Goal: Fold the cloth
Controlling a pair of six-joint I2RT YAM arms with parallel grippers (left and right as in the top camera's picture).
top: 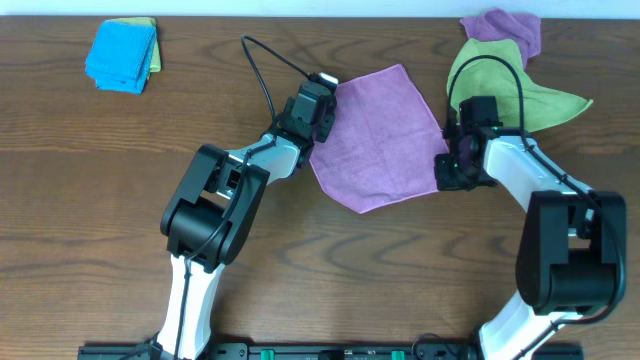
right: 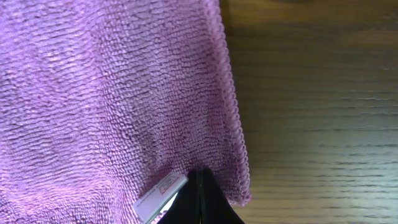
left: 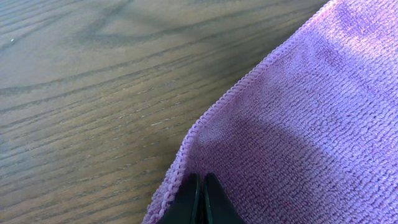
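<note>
The lilac cloth (top: pixel 380 135) lies spread on the wooden table between my two arms, turned like a diamond. My left gripper (top: pixel 328 105) is shut on its upper-left edge; in the left wrist view the closed fingertips (left: pixel 201 186) pinch the cloth (left: pixel 311 124) just inside its hem. My right gripper (top: pixel 448 172) is shut on the cloth's right corner. In the right wrist view the closed fingertips (right: pixel 199 183) grip the cloth (right: pixel 106 93) next to its small white tag (right: pixel 160 196).
A folded blue cloth (top: pixel 122 55) lies on a green one at the back left. A lime-green cloth (top: pixel 520 95) and another purple cloth (top: pixel 502 30) lie crumpled at the back right, just behind my right arm.
</note>
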